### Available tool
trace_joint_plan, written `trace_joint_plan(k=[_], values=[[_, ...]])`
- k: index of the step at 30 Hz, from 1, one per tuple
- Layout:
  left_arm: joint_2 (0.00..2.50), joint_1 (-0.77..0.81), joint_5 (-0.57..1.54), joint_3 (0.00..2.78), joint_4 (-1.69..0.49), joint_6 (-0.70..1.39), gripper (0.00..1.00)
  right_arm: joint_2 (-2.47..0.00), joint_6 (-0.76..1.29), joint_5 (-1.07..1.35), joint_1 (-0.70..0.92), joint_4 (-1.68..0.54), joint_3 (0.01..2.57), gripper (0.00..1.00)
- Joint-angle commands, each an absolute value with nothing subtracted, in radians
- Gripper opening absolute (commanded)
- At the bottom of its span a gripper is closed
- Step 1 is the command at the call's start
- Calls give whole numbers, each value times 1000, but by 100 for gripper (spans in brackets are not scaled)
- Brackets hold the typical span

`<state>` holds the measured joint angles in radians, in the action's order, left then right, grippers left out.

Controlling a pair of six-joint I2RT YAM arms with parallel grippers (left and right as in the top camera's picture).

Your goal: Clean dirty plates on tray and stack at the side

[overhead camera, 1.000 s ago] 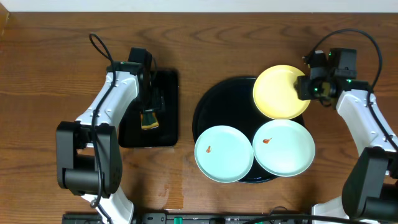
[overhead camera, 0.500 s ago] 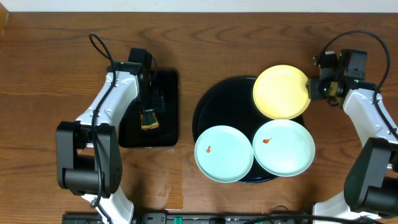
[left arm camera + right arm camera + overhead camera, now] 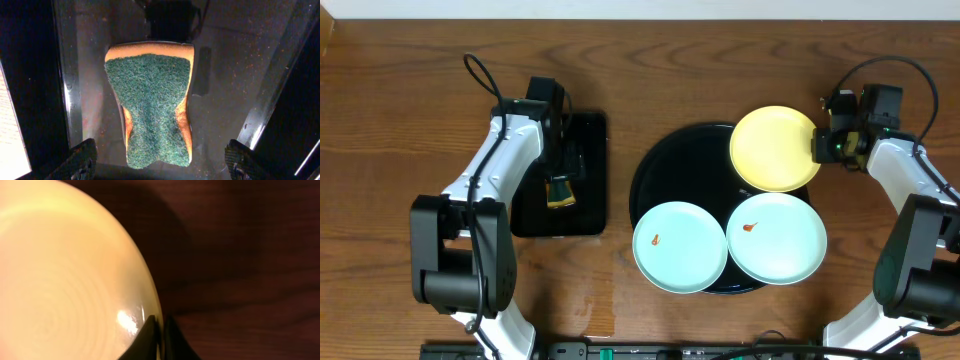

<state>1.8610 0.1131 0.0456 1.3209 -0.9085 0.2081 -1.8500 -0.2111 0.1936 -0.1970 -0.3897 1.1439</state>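
Closed since a second ago: our right fingers (image 3: 148, 341), now pinching the pale yellow plate (image 3: 775, 148) by its rim. Round black tray (image 3: 645, 185): that plate, two smeared mint plates (image 3: 680, 246). Rectangular tray (image 3: 590, 130): sponge (image 3: 152, 100), between our left fingers (image 3: 82, 160), spread apart.

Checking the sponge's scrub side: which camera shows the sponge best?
Left wrist: the sponge sits large and centred, green scrub side up. Overhead shows only a small part under the left arm; right wrist shows none.
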Motion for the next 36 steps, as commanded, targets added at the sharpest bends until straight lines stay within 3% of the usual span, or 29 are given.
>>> trace_joint_plan(k=[1, 8, 16, 24, 36], values=[[1851, 112, 37, 1333, -910, 203, 82, -1850, -187, 256, -199, -410, 1150, 1], [1851, 112, 37, 1333, -910, 203, 82, -1817, -84, 259, -199, -426, 1151, 1], [1851, 112, 37, 1333, -910, 203, 83, -1609, -13, 113, -150, -466, 1152, 1], [1851, 112, 37, 1333, -910, 203, 83, -1445, -35, -216, 55, -514, 1152, 1], [1851, 112, 37, 1333, -910, 203, 83, -1438, -43, -806, 453, -505, 1152, 1]])
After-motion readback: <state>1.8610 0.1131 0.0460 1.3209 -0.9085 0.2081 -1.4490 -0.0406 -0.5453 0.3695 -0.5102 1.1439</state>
